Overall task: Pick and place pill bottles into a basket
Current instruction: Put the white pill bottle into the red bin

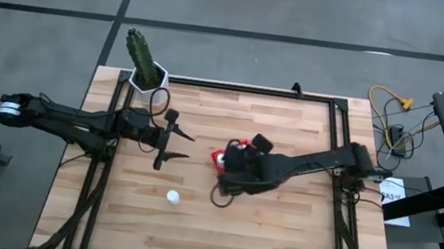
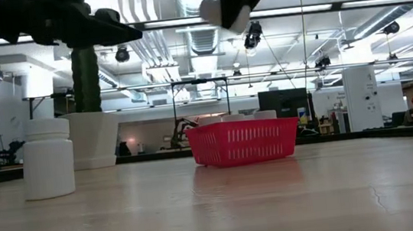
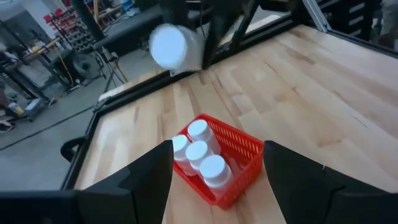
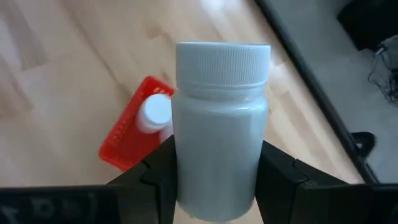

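From above, the right gripper [image 1: 229,170] hangs over the middle of the wooden table [image 1: 276,235], almost covering the red basket [image 1: 216,156], of which only a sliver shows at the arm's nine o'clock edge; one pill bottle [image 1: 172,196] stands alone on the boards at about seven o'clock from the basket, and the left gripper [image 1: 170,139] waits off at the basket's nine o'clock, near the potted cactus [image 1: 142,62] in its white hexagonal pot at the table's far corner. At table height, that lone bottle [image 2: 47,158] looms close at the left, the basket [image 2: 244,142] sits mid-table with white caps peeking over its rim, and a bottle held aloft [image 2: 220,10] shows high at about twelve o'clock over the basket, gripped by the dark arm. From the left wrist camera, the left arm's fingers [image 3: 152,171] stand spread with nothing between them; beyond them the basket [image 3: 245,149] holds four capped bottles [image 3: 199,152] packed to one side, as far as I can count with one partly hidden, and the carried bottle [image 3: 177,46] hovers above and beyond it. From the right wrist camera, the right gripper's fingers [image 4: 158,171] are clamped on either side of the held bottle [image 4: 221,130], with the basket [image 4: 127,140] below and a cap showing in it. I'd judge the job well past halfway: four in, a fifth about to be lowered, and the one on the boards left to fetch.
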{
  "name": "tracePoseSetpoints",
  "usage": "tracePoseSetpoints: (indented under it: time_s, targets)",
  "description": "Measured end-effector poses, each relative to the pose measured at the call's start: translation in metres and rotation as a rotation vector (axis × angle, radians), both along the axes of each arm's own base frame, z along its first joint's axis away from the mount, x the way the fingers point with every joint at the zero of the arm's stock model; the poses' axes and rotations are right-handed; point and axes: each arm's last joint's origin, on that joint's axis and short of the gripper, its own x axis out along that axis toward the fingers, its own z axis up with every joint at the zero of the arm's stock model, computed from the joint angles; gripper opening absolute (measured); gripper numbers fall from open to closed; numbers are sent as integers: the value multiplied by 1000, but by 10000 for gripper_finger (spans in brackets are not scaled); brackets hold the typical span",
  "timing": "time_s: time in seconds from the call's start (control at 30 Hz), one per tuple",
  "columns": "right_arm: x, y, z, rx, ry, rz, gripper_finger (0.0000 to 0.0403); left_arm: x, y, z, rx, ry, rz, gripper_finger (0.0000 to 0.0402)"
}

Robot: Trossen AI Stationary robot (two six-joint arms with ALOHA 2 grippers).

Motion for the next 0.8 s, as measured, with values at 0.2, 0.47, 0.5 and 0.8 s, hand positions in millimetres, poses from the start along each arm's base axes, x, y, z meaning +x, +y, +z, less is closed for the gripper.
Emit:
tracePoseSetpoints:
  time_s: [0.2,0.47,0.5,0.8]
  targets:
    - [-46,6,18,-98,-175,-34,146,1,0,4,6,-5,0,231]
    - [-64,4,-6,42,-436,223,146,10,0,9,134,-15,-31,231]
    - [-65,3,-9,63,-477,268,146,12,1,11,155,-15,-36,231]
    - [-76,-28,-26,154,-724,504,145,46,2,24,308,-4,-82,231]
